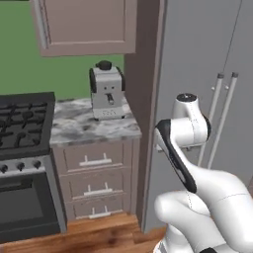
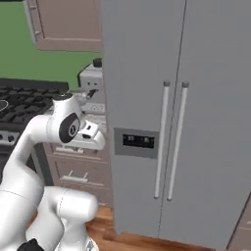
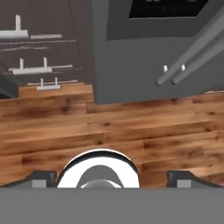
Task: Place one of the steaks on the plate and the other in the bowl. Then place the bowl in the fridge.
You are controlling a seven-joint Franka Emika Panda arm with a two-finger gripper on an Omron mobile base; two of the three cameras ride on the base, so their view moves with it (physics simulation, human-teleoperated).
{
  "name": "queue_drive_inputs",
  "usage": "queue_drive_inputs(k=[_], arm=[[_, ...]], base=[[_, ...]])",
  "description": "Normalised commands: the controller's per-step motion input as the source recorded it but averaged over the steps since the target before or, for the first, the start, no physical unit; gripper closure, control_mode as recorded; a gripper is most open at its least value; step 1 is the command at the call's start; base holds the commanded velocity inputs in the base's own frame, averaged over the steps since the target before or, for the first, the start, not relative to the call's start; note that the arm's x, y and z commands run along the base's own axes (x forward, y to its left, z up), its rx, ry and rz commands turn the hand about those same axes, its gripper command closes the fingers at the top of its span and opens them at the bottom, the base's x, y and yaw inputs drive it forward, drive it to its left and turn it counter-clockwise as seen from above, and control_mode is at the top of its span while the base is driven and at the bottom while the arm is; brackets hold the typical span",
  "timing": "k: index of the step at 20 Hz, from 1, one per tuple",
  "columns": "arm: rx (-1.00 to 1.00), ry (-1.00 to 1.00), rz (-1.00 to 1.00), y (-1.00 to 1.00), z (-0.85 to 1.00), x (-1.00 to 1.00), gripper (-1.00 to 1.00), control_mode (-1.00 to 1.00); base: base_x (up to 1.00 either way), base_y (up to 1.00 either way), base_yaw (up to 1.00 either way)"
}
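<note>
A: What is the two-finger gripper (image 3: 112, 178) doing?
B: Its two dark fingertips (image 3: 41, 178) stand far apart at the bottom of the hand view, spread wide with nothing between them. It looks down at the brown wooden plank floor (image 3: 131, 127).

A: And where is the tall grey two-door fridge (image 2: 196, 98) relative to it?
B: Ahead of the gripper. In the hand view the fridge's lower front stands past the floorboards, with its dark dispenser panel (image 3: 168, 8) at the top edge and its two long vertical bar handles (image 3: 192, 54) slanting on the right. Both doors are closed. The gripper is apart from it, touching nothing.

A: What sits beside the fridge?
B: To its left, brown drawers with pale bar pulls (image 1: 96, 173) under a marbled grey-white table (image 1: 74, 126), which carries a grey box-shaped coffee machine (image 1: 106, 93). Further left is a black gas stove (image 1: 24, 123), and above the table a brown wall cabinet (image 1: 84, 24) against a green wall (image 1: 20, 69).
</note>
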Motion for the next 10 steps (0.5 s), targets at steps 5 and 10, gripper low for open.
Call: queue_drive_inputs(k=[5, 10], arm=[[0.0, 0.0, 0.0, 0.0, 0.0, 0.0, -1.0, 1.0], [0.0, 0.0, 0.0, 0.0, 0.0, 0.0, -1.0, 1.0]], base=[[-0.02, -0.89, 0.16], [-0.22, -0.86, -0.05]])
